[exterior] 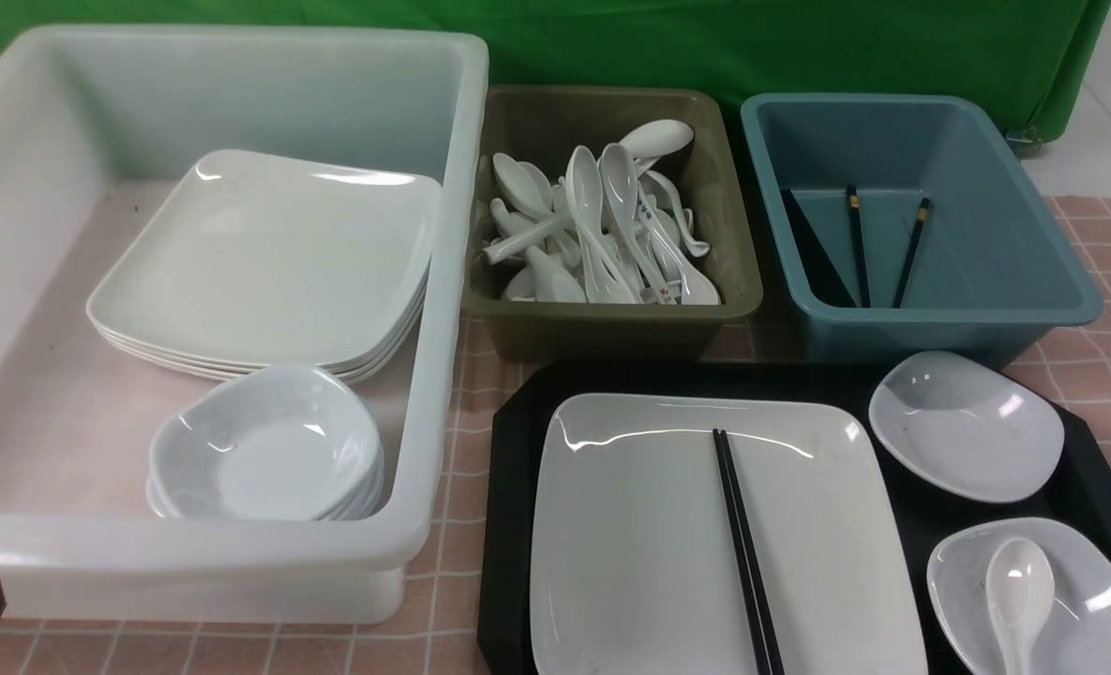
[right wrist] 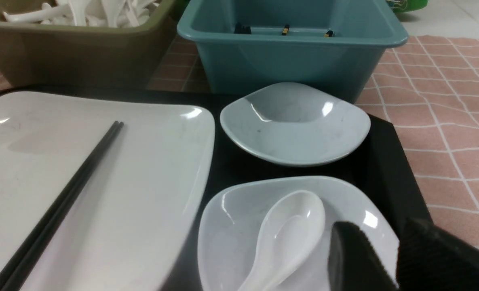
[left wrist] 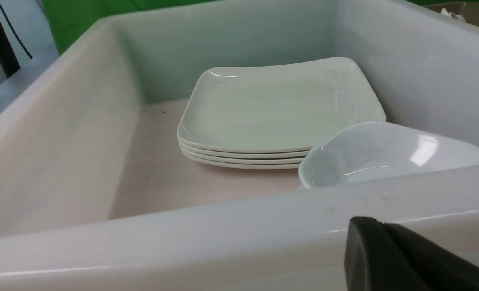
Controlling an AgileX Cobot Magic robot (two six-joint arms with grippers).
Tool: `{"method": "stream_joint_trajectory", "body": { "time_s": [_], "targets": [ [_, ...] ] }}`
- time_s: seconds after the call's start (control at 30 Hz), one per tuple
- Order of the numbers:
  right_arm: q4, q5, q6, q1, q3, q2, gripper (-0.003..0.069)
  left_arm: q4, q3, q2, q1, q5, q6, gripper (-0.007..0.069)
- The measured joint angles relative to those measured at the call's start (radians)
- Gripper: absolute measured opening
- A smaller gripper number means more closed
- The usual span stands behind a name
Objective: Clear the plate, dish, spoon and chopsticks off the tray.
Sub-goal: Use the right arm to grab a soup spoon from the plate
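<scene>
Black right fingers (right wrist: 356, 258) hang narrowly parted near the spoon (right wrist: 292, 226); left fingers (left wrist: 385, 258) closed beside the white tub (left wrist: 182, 242).

Just ahead of the right pincer (right wrist: 389, 242) sat a dish (right wrist: 231, 226) holding the spoon (right wrist: 292, 226); farther ahead, a second dish (right wrist: 296, 129), both on the tray (right wrist: 382, 157). Left of that pincer lay the plate (right wrist: 142, 161), chopsticks (right wrist: 71, 186) resting on it. Ahead of the left pincer (left wrist: 380, 242) stood a tub (left wrist: 182, 242), stacked plates (left wrist: 271, 117) inside.

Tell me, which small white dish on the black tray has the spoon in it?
The nearer small rounded-square white dish holds the glossy white soup spoon; the farther dish is empty.
</scene>
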Motion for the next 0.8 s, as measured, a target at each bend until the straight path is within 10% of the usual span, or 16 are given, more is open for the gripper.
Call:
{"method": "stream_joint_trajectory", "body": {
  "time_s": [0.3, 0.57, 0.8],
  "targets": [
    [0.000, 0.000, 0.000, 0.000, 0.000, 0.000, 0.0241, -0.324, 0.000, 0.000, 0.000, -0.332, -0.128, 0.0022],
    [-0.003, -0.015, 0.001, 0.000, 0.001, 0.000, 0.0241, -0.365, 0.000, 0.000, 0.000, -0.679, -0.268, 0.0022],
    [0.039, -0.137, 0.313, 0.001, 0.009, 0.000, 0.0241, -0.303, -0.152, 0.002, 0.000, -0.658, -0.446, 0.0022]
  ]
}}
